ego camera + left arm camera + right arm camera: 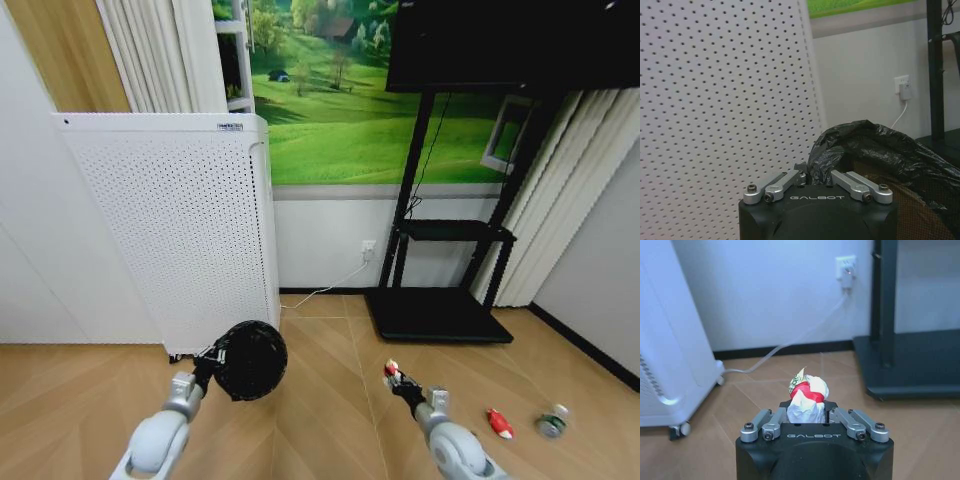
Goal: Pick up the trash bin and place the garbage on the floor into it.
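Lower left of frame: left pincer (pixel 213 357) clamped on the trash bin (pixel 248 360) rim, bin lifted as receptacle. Lower centre: right pincer (pixel 396 380) clamped on red-and-white garbage (pixel 807 399), likely bound binward. Red piece (pixel 499 423) and bottle (pixel 550 421) lie on the floor (pixel 330 400).

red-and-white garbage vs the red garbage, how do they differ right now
The red-and-white garbage is held off the floor in the right gripper; the red garbage lies on the wooden floor. The red-and-white garbage is a crumpled white wad with a red band; the red garbage looks mostly red and elongated. Both are far smaller than the trash bin held by the left gripper.
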You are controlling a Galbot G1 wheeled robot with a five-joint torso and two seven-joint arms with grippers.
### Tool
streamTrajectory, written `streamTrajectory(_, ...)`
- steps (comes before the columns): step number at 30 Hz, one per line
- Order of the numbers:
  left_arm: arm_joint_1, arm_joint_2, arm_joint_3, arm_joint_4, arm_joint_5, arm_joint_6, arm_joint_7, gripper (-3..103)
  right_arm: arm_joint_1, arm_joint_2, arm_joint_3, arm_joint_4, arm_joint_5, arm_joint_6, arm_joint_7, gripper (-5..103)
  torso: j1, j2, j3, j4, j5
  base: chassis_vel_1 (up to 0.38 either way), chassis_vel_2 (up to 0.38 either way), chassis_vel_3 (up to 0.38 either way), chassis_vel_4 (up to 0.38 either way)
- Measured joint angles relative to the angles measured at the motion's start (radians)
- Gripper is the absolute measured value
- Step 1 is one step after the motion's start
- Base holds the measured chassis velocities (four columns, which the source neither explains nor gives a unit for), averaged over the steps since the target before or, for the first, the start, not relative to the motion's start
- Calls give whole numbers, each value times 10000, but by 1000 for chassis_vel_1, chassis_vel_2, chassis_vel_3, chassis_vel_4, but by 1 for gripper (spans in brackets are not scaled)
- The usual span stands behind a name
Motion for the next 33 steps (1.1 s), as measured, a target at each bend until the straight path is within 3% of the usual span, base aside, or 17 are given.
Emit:
streamTrajectory(5,-420,-290,626,187,121,51,-39,7,252,-132,-199,416,112,363,-550,29,0,0,0,1,1,0,0,0,0)
streamTrajectory(12,-799,-778,1181,567,185,70,-126,7,303,-244,-322,854,182,1461,-2035,29,0,0,0,1,1,0,0,0,0)
streamTrajectory(15,-869,-1190,1399,762,216,71,-176,7,398,-344,-473,877,353,2383,-3439,29,0,0,0,1,0,0,0,0,0)
streamTrajectory(16,-869,-1190,1399,762,216,71,-176,7,398,-344,-473,877,353,2383,-3439,29,0,0,0,1,0,0,0,0,0)
streamTrajectory(18,-884,-1432,1570,918,324,71,-184,7,422,-435,-679,852,387,2835,-4658,29,0,0,0,1,-3,0,0,0,0)
streamTrajectory(22,-910,-1562,1787,1056,400,71,-180,7,566,-372,-1118,696,168,3136,-5151,29,0,0,-1,0,-2,0,0,0,0)
streamTrajectory(33,-880,-1930,2374,1243,671,51,-183,7,1735,240,-2349,-71,-426,3271,-5208,29,0,0,0,3,-1,0,0,0,0)
